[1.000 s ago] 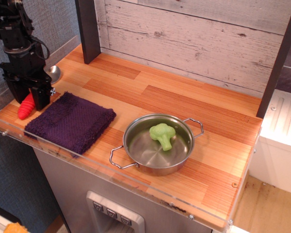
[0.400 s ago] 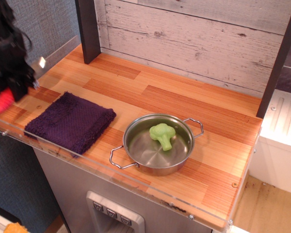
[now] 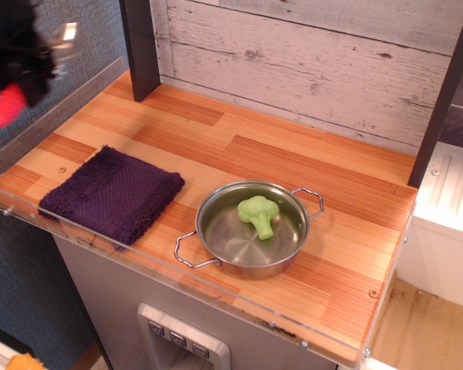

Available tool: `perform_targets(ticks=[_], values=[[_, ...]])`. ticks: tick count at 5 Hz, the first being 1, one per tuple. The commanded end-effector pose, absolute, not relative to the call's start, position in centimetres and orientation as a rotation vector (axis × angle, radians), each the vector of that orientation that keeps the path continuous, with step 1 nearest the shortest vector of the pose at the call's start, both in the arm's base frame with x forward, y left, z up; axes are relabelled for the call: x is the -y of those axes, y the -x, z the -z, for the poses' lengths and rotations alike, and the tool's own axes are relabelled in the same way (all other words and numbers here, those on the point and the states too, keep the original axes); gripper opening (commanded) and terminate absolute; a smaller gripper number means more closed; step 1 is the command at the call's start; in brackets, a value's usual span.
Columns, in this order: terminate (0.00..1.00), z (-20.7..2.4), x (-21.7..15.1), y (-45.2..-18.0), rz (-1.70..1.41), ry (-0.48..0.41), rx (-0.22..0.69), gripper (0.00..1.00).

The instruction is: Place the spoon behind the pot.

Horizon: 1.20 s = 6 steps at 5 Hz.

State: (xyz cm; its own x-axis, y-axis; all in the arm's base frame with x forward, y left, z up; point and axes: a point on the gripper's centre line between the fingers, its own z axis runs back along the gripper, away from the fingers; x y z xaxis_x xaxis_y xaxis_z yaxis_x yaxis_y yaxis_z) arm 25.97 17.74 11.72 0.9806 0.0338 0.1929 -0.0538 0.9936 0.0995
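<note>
High at far left, end effector clamped on spoon; blurred, loose grip could drop it short of pot.

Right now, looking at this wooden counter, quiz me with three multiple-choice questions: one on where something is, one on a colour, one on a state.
1. Where is the green toy broccoli?
A. on the folded purple cloth
B. inside the shallow round steel pot
C. on the bare wood

2. What colour is the handle of the small metal spoon?
A. red
B. blue
C. yellow

3. What state is the spoon in?
A. lying on the counter
B. resting in the pot
C. held up in the air by the black gripper

Answers: 1 B, the broccoli sits in the pot. 2 A, a bright red handle sticks out below the gripper. 3 C, the spoon hangs above the counter's left end, clear of the purple cloth.
</note>
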Motion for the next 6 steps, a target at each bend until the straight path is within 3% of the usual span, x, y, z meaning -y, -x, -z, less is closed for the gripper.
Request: perform_targets(ticks=[1,3,6], values=[[0.00,-10.9,-10.3,-27.8,0.148,-0.070,0.156,0.00],[0.00,-8.0,-4.6,-30.6,0.176,-0.041,0.086,0.00],[0.00,-6.3,-2.7,-35.2,0.129,0.012,0.044,0.00]])
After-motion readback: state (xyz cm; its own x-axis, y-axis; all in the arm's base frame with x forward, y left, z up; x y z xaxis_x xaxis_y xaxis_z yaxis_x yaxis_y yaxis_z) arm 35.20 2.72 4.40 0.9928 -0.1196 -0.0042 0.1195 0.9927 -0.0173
